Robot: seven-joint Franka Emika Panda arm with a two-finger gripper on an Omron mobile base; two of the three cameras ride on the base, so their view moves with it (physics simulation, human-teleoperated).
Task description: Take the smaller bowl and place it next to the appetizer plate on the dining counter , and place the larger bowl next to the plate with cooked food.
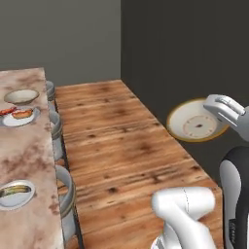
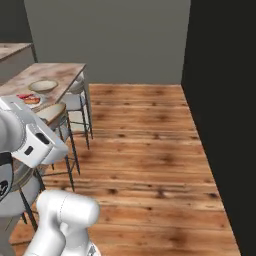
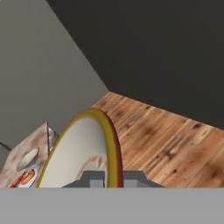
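Note:
My gripper (image 1: 215, 113) is shut on the rim of the larger bowl (image 1: 196, 125), a cream bowl with a brown-gold rim and a dark centre spot. It hangs tilted in the air over the wooden floor, right of the dining counter (image 1: 26, 151). In the hand view the larger bowl (image 3: 78, 153) stands edge-on between my fingertips, gripper (image 3: 111, 178). The smaller bowl (image 1: 21, 96) rests at the counter's far end, beside a plate with red and orange food (image 1: 19, 115). The right base view also shows that smaller bowl (image 2: 43, 86) and plate (image 2: 30, 99).
A second plate with yellow-green food (image 1: 16, 193) sits nearer on the counter. Round stools (image 1: 65, 187) (image 2: 52, 112) line the counter's floor side. A dark wall (image 1: 185, 48) rises close behind the held bowl. Wooden floor (image 2: 150, 150) stretches between.

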